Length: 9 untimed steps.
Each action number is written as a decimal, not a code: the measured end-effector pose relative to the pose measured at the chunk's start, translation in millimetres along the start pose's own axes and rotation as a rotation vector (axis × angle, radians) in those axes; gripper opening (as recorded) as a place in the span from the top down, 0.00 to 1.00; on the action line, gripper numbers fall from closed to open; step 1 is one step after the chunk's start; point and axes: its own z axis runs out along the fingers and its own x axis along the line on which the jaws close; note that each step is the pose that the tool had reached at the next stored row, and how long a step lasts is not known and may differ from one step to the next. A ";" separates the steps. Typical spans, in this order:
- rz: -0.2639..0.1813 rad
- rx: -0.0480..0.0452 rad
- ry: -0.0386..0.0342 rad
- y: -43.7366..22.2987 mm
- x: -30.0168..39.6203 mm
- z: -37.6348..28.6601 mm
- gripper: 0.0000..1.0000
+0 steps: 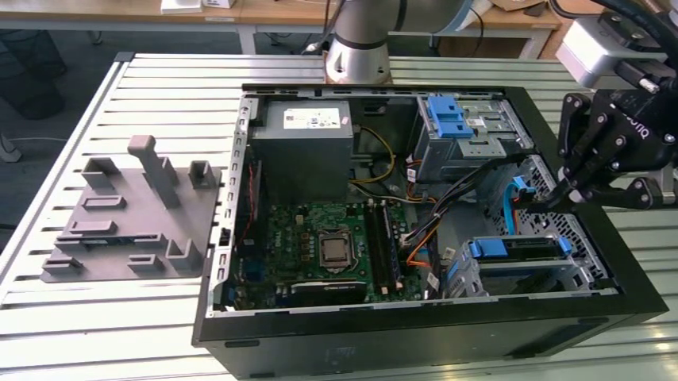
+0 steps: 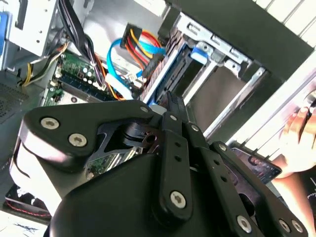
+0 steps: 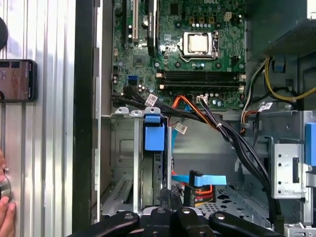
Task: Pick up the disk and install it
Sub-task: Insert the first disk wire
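Note:
The disk [image 1: 519, 248] is a grey slab in a blue bracket. It sits in the lower drive cage [image 1: 577, 278] at the front corner of the open computer case [image 1: 424, 333]. In the first wrist view I see the disk [image 3: 154, 136] edge-on, its blue tab standing up between the cage walls. My gripper [image 1: 551, 200] hangs over the case's right side, a little above and behind the disk. Its fingertips [image 3: 165, 196] are pressed together with nothing between them. In the second wrist view the gripper [image 2: 173, 101] points down toward the cage.
A blue data cable [image 3: 207, 180] and an orange and black wire bundle [image 3: 197, 111] run close to the fingers. The motherboard [image 1: 329, 246], power supply [image 1: 307, 131] and upper blue-latched cage [image 1: 466, 127] occupy the case. A grey fixture plate [image 1: 127, 222] lies on the exterior view's left. A phone [image 3: 17, 80] and a person's hand [image 3: 5, 210] are beside the case.

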 end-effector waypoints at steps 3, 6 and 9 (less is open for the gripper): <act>0.000 0.0000 0.0000 -0.1 -0.1 0.2 0.89; 0.000 0.0000 0.0001 -0.2 -0.1 0.1 0.89; 0.000 0.0006 -0.0001 -0.2 -0.2 0.6 0.89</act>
